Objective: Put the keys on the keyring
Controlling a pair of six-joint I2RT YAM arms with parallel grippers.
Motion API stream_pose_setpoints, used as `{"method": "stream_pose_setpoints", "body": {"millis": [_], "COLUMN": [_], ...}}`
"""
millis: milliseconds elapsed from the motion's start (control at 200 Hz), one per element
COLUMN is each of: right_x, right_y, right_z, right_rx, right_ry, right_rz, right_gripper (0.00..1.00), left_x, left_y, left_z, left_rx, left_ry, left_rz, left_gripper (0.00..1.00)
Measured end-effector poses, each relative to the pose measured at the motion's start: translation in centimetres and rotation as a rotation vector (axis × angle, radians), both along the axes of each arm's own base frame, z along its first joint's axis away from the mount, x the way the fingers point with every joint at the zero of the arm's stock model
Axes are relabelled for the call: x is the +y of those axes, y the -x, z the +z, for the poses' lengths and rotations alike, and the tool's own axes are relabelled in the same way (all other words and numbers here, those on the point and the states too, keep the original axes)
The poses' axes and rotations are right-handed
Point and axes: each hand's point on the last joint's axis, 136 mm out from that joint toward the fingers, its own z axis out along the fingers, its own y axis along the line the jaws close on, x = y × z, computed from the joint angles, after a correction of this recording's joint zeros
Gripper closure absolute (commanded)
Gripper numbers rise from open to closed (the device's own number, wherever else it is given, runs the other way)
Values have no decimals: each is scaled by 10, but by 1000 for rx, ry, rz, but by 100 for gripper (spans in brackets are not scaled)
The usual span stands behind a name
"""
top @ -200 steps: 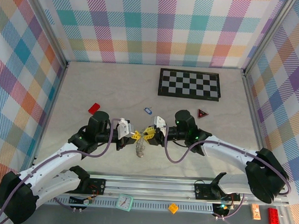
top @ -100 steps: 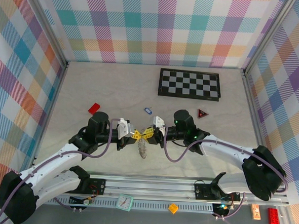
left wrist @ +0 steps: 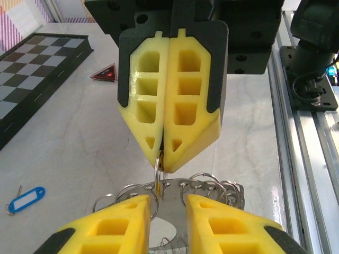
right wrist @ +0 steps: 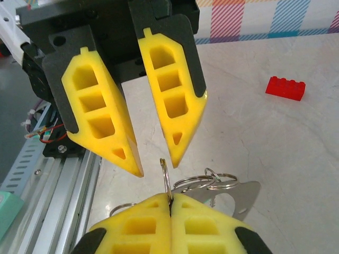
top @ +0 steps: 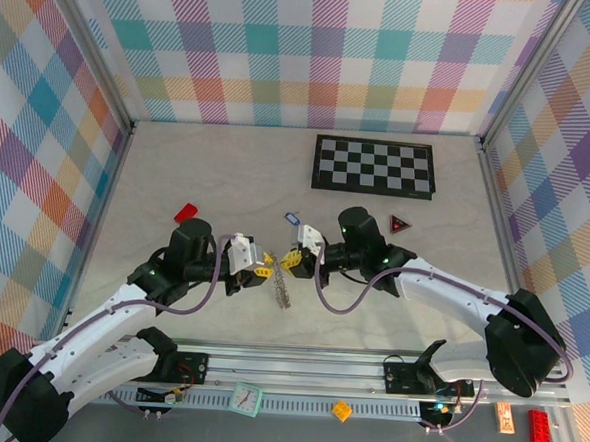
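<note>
The right gripper (right wrist: 170,200) is pinched tight on one thin ring of the keyring (right wrist: 237,193), near the middle of the table. The left gripper (right wrist: 156,165) is loose, with its fingers apart just beside that same ring. The blue key (left wrist: 24,199) lies alone on the table, a bit farther back. The wrist pictures cut off part of the keyring. From above it is a small silver blur.

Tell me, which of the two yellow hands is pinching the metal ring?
The right hand: its fingers are pressed together on the metal ring. The left hand, facing it, has its fingers parted with a clear gap between them.
</note>
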Motion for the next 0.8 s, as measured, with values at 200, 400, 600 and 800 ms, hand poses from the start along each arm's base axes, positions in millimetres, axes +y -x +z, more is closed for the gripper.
{"method": "stream_pose_setpoints", "body": {"millis": [200,400,600,800], "right_x": [0,2,4,4], "right_y": [2,7,8,8], "right_z": [-1,1,1,0], "right_rx": [-27,-51,-71,-79], "right_ry": [54,88,121,153], "right_rz": [9,26,37,45], "right_gripper": [100,100,100,100], "left_x": [-3,-4,-5,-5], "left_y": [-4,-5,-3,-3], "left_z": [-5,-9,-9,-7], "left_rx": [22,50,55,53], "left_ry": [-15,-21,-18,-17], "left_rz": [-2,-2,-8,-9], "left_gripper": [80,84,84,84]}}
